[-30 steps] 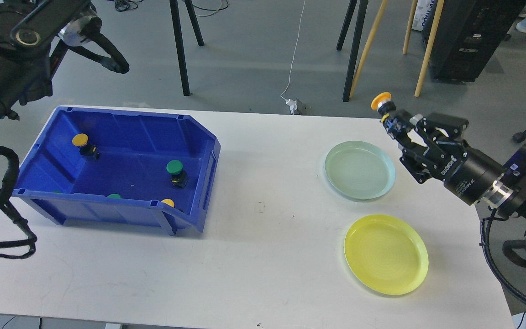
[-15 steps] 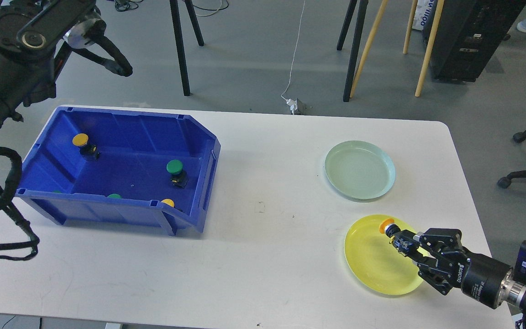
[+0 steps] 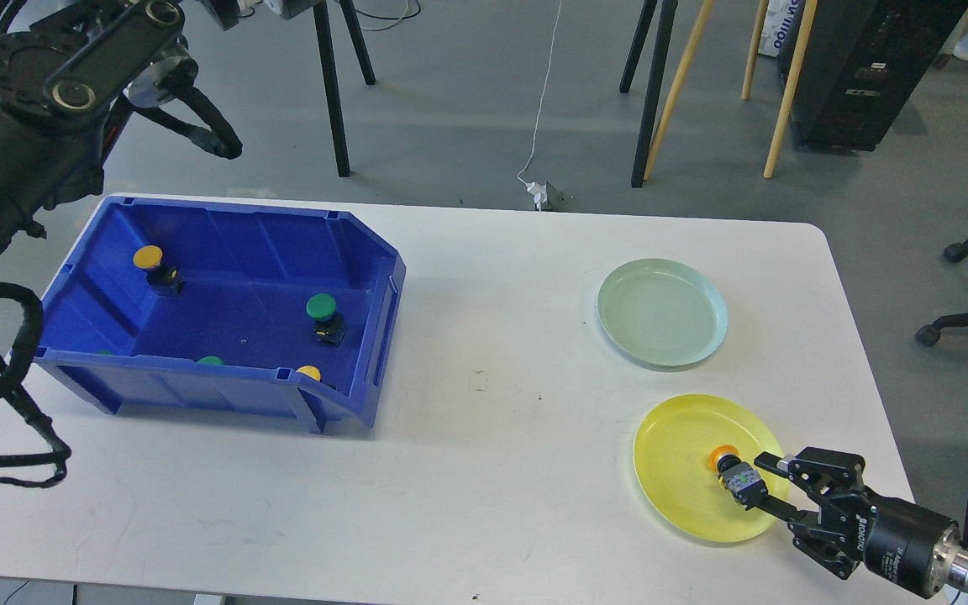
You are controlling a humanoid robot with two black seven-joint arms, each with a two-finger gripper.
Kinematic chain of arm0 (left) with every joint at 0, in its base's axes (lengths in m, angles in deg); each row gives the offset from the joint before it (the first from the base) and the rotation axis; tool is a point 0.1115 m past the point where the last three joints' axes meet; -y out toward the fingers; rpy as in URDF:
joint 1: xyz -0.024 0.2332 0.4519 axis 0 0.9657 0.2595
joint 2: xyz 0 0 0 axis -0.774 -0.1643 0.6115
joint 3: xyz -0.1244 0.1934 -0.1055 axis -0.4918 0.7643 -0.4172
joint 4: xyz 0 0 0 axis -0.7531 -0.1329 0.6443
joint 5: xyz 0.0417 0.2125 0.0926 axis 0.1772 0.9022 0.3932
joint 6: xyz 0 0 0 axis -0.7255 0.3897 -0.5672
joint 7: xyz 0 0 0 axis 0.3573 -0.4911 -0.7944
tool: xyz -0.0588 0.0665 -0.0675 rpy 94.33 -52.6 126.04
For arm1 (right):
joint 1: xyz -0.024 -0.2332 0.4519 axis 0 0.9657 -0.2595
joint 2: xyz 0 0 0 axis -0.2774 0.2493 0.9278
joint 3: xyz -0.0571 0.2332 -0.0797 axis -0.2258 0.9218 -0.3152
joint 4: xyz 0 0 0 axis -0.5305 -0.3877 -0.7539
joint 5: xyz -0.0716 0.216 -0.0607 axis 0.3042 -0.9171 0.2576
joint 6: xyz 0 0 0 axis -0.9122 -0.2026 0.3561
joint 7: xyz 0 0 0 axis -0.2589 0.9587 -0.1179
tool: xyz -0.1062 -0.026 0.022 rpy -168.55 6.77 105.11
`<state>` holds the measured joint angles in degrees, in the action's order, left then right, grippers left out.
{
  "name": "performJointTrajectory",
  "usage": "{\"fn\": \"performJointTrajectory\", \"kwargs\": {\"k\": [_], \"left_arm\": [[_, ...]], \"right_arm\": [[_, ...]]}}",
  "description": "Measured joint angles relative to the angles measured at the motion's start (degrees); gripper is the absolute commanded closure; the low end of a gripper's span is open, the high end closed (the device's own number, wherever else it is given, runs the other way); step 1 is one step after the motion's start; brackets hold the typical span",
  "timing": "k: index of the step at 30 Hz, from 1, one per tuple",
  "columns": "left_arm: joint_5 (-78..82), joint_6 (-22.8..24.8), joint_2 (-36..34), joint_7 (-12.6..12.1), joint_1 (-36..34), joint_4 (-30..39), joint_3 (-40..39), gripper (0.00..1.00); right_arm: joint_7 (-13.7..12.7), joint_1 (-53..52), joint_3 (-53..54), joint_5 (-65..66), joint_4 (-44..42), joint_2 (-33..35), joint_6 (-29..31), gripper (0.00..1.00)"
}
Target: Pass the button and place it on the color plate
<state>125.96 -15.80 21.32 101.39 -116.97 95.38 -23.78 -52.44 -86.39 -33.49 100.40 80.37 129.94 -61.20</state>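
An orange-capped button (image 3: 728, 460) with a grey body lies tilted on the yellow plate (image 3: 677, 445) at the table's front right. My right gripper (image 3: 757, 479) is low over the plate's right edge. Its fingers (image 3: 778, 467) are spread on either side of the button's body and seem not to clamp it. The pale green plate (image 3: 662, 313) behind it is empty. My left arm rises at the top left. Only a grey bit of its far end (image 3: 257, 8) shows at the top edge, so its fingers are hidden.
A blue bin (image 3: 366, 336) stands on the left of the white table (image 3: 492, 420). It holds several buttons, among them a yellow one (image 3: 148, 257) and a green one (image 3: 321, 307). Stand legs and a cable lie on the floor beyond the table.
My right gripper came down from beside the green plate to the yellow plate. It has set the orange button on the plate and spread its fingers. The left arm shifted slightly.
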Motion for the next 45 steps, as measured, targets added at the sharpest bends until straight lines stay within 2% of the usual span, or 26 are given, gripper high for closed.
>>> {"fn": "performJointTrajectory", "kwargs": {"k": [5,10,14,17,21,25,28,32,35,45], "left_arm": [[2.6,0.0,-0.4,0.0,1.6,0.1,0.0,0.03],[4.9,0.0,-2.7,0.0,2.3,0.6,1.7,0.03],[6.9,0.0,-7.6,-0.1,2.2,2.2,7.5,0.03],[8.6,0.0,-13.2,-1.8,1.7,6.4,11.9,0.03],[15.1,0.0,-22.3,-4.4,1.5,15.9,14.1,0.03],[26.9,0.0,-29.1,-5.0,3.0,24.7,14.6,0.03],[34.8,0.0,-31.2,-5.1,6.5,28.0,14.6,0.03],[46.7,0.0,-31.0,-5.1,9.9,28.5,14.6,0.03],[54.8,0.0,-27.1,-4.9,11.7,26.5,14.6,0.03],[62.1,0.0,-13.5,-4.7,18.0,11.9,14.7,0.03]], "right_arm": [[0.0,-0.8,2.1,-0.4,-0.1,-0.2,-0.1,0.13],[0.0,-1.2,3.9,-0.5,0.1,-0.5,0.2,0.1],[0.0,-1.7,5.8,-0.5,0.0,-0.5,0.5,0.09],[0.0,-2.1,7.7,-0.4,-0.5,-0.5,0.6,0.09],[0.0,-3.6,9.9,-0.4,-2.5,-0.4,0.2,0.09],[0.0,-6.0,10.9,-0.5,-4.6,-0.5,-0.2,0.09],[0.0,-7.8,11.1,-0.8,-5.8,-0.5,-0.3,0.09],[0.0,-9.0,11.1,-0.9,-7.1,-0.5,-0.4,0.09],[0.0,-9.3,11.1,-0.9,-7.7,-0.5,-0.7,0.09],[0.0,-9.3,10.3,-0.9,-7.7,-0.4,-2.7,0.09]]}}
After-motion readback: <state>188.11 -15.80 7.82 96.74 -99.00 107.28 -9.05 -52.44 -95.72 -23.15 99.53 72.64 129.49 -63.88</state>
